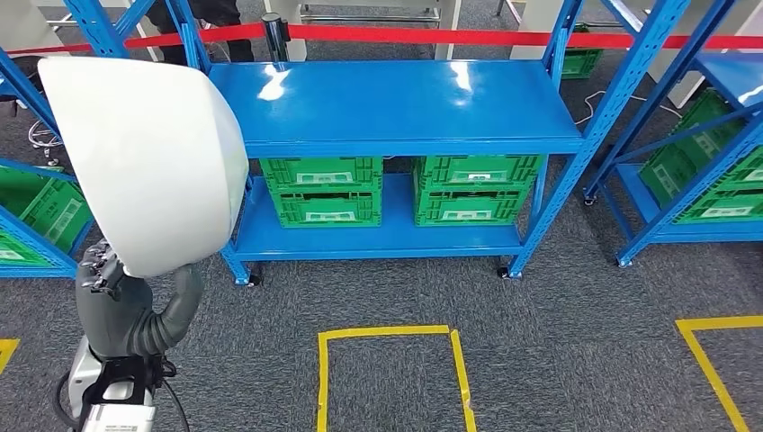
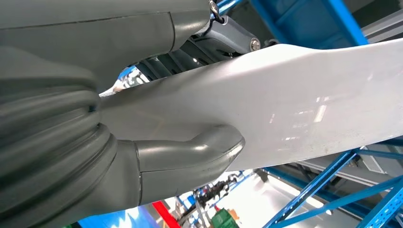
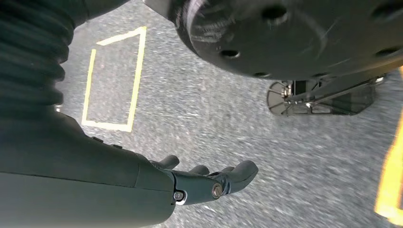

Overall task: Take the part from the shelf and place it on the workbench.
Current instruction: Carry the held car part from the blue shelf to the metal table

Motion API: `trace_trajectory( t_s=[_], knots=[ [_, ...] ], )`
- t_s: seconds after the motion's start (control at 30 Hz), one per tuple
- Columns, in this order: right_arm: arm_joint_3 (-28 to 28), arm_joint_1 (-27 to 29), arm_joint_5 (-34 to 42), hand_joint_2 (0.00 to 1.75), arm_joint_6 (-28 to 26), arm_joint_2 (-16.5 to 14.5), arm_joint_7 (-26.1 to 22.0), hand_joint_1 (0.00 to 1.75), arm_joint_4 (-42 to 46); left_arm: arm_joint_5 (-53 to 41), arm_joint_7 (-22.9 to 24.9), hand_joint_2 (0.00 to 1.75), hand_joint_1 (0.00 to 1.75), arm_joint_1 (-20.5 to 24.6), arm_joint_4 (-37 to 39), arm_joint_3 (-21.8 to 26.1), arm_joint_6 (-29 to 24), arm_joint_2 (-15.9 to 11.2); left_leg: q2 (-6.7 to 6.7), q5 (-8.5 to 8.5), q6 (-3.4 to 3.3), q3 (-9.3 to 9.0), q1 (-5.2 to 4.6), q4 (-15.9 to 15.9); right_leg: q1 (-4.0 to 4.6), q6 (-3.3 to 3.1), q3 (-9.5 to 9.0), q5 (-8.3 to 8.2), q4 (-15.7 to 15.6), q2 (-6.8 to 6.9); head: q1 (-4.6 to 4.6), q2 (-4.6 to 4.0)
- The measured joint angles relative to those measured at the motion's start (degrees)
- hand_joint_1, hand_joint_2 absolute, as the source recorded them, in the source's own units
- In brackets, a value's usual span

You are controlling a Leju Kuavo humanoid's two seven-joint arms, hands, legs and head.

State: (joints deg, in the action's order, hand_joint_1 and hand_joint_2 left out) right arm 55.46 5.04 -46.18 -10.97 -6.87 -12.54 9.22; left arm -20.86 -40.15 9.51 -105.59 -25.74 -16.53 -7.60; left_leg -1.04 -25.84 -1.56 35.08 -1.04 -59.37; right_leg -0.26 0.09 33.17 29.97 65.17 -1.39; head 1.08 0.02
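Observation:
My left hand point(image 1: 133, 310) holds up the part point(image 1: 144, 153), a large white curved shell, at the left of the head view; the shell hides the left end of the blue shelf. In the left wrist view my grey thumb point(image 2: 190, 154) presses against the shell's smooth white surface point(image 2: 294, 95), with the darker fingers behind its upper edge. My right hand point(image 3: 209, 183) hangs low over the grey carpet, fingers loosely spread and holding nothing.
A blue rack point(image 1: 405, 108) with a bare top shelf stands ahead, four green crates point(image 1: 324, 189) point(image 1: 472, 189) on its lower shelf. More blue racks with green crates stand right point(image 1: 711, 180) and left point(image 1: 36, 211). Yellow floor square point(image 1: 387, 378). Red barrier tape point(image 1: 450, 36) behind.

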Motion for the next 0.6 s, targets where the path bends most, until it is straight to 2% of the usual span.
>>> trace_trajectory(
  t_s=[0.03,0.07,0.1,0.17,0.2,0.23,0.3,0.33,0.37,0.4,0.43,0.47,0.5,0.53,0.57,0.6],
  knots=[
    [0.0,0.1,0.0,0.00,0.0,0.0,0.4,0.00,0.0,-0.1,0.0,1.75,1.75,0.0,-0.1,-0.1,-0.5,0.0,0.01,0.28,0.17,0.27,-0.06,-0.1,0.30,-0.45,-2.23,0.18,-3.2,0.10,0.00,0.00],
    [0.0,0.2,0.0,0.00,0.0,0.1,0.7,0.00,0.0,-0.2,0.0,1.75,1.75,0.0,-0.3,-0.3,-0.9,-0.1,0.01,0.57,0.44,0.42,-0.03,-0.2,0.55,-0.77,-3.47,0.68,-5.4,0.15,0.04,0.00],
    [0.0,0.2,0.1,0.00,0.1,0.1,0.9,0.00,0.0,-0.2,0.0,1.75,1.75,-0.1,-0.4,-0.4,-1.2,-0.1,0.02,0.94,0.79,0.54,0.02,0.0,0.69,-0.90,-3.71,0.78,-6.2,0.15,0.06,0.00],
    [0.0,0.2,0.2,0.00,0.1,0.0,1.1,0.00,0.0,-0.3,-0.1,1.75,1.75,-0.2,-0.6,-0.7,-1.8,-0.4,-0.02,1.48,1.48,0.97,0.05,0.1,0.51,-1.19,-3.18,-0.37,-6.9,0.21,0.16,0.00],
    [0.0,0.2,0.3,0.00,0.2,0.0,1.2,0.00,-0.1,-0.3,-0.1,1.75,1.75,-0.2,-0.6,-0.8,-2.1,-0.6,0.00,0.69,1.82,1.40,0.06,-0.5,0.24,-1.40,-2.75,-1.17,-7.3,0.35,0.14,0.00],
    [0.0,0.2,0.3,0.00,0.2,0.0,1.3,0.00,-0.1,-0.2,-0.1,1.75,1.75,-0.3,-0.7,-0.9,-2.4,-0.9,0.04,-1.14,2.21,2.01,0.12,-1.9,-0.07,-1.56,-2.22,-1.99,-7.6,0.51,0.10,0.00],
    [0.0,0.2,0.1,0.00,0.2,-0.1,1.2,0.00,-0.1,0.2,-0.1,1.75,1.75,-0.3,-0.8,-1.0,-2.9,-1.4,0.20,-6.92,3.14,3.47,0.67,-7.7,-0.37,-1.67,-0.73,-3.40,-7.8,0.74,0.01,0.00],
    [0.0,0.1,-0.2,0.00,0.2,-0.1,1.0,0.00,-0.1,0.4,-0.1,1.75,1.75,-0.3,-0.8,-1.2,-3.1,-1.7,0.26,-9.01,3.59,3.98,1.01,-11.0,-0.48,-1.54,0.13,-4.05,-7.8,0.84,-0.01,0.00],
    [-0.1,0.1,-0.5,0.00,0.2,-0.1,0.7,0.00,-0.1,0.5,0.0,1.75,1.75,-0.3,-0.9,-1.3,-3.3,-2.0,0.32,-9.85,4.00,4.04,1.35,-13.5,-0.61,-1.35,1.01,-4.68,-7.7,0.93,-0.01,0.00],
    [-0.2,0.0,-0.7,0.00,0.2,-0.1,0.4,0.00,-0.1,0.5,0.0,1.75,1.75,-0.4,-0.9,-1.4,-3.4,-2.2,0.36,-9.21,4.39,3.30,1.67,-14.3,-0.80,-1.07,1.89,-5.29,-7.6,1.03,-0.01,0.00],
    [-0.3,0.0,-0.9,0.00,0.2,-0.1,0.1,0.00,-0.1,0.5,0.0,1.75,1.75,-0.4,-0.9,-1.4,-3.5,-2.4,0.39,-7.75,4.79,1.73,2.02,-13.6,-1.07,-0.72,2.80,-5.89,-7.4,1.11,-0.01,0.00],
    [-0.3,0.0,-0.9,0.00,0.2,-0.1,-0.1,0.00,-0.1,0.5,0.0,1.75,1.75,-0.4,-0.9,-1.5,-3.6,-2.6,0.40,-6.26,5.25,-0.83,2.42,-11.0,-1.37,-0.28,3.63,-6.43,-7.2,1.15,-0.02,0.00],
    [-0.4,0.0,-1.0,0.00,0.2,0.0,-0.2,0.00,-0.1,0.5,0.0,1.75,1.75,-0.4,-0.9,-1.6,-3.7,-2.7,0.29,-5.82,5.78,-3.98,2.81,-7.0,-1.58,0.20,4.39,-6.92,-6.9,1.13,-0.08,0.00],
    [-0.4,-0.1,-1.0,0.00,0.2,0.0,-0.3,0.00,-0.1,0.5,0.0,1.75,1.75,-0.4,-1.0,-1.7,-3.8,-2.8,0.05,-6.06,5.79,-6.70,2.92,-3.3,-1.71,0.72,4.95,-7.39,-6.6,1.04,-0.13,0.00],
    [-0.5,-0.2,-1.0,0.00,0.2,0.0,-0.6,0.00,-0.1,0.6,0.0,1.75,1.75,-0.4,-1.0,-1.9,-4.0,-2.9,-0.15,-6.76,5.47,-8.44,3.00,-0.3,-1.74,1.23,5.35,-7.90,-6.4,0.90,-0.19,0.00],
    [-0.5,-0.2,-1.0,0.00,0.3,0.1,-0.8,0.00,-0.1,0.7,-0.1,1.75,1.75,-0.5,-1.1,-2.0,-4.3,-2.9,-0.31,-7.48,4.80,-9.08,2.84,1.2,-1.75,1.72,5.59,-8.43,-6.5,0.64,-0.30,0.00]
  ],
)
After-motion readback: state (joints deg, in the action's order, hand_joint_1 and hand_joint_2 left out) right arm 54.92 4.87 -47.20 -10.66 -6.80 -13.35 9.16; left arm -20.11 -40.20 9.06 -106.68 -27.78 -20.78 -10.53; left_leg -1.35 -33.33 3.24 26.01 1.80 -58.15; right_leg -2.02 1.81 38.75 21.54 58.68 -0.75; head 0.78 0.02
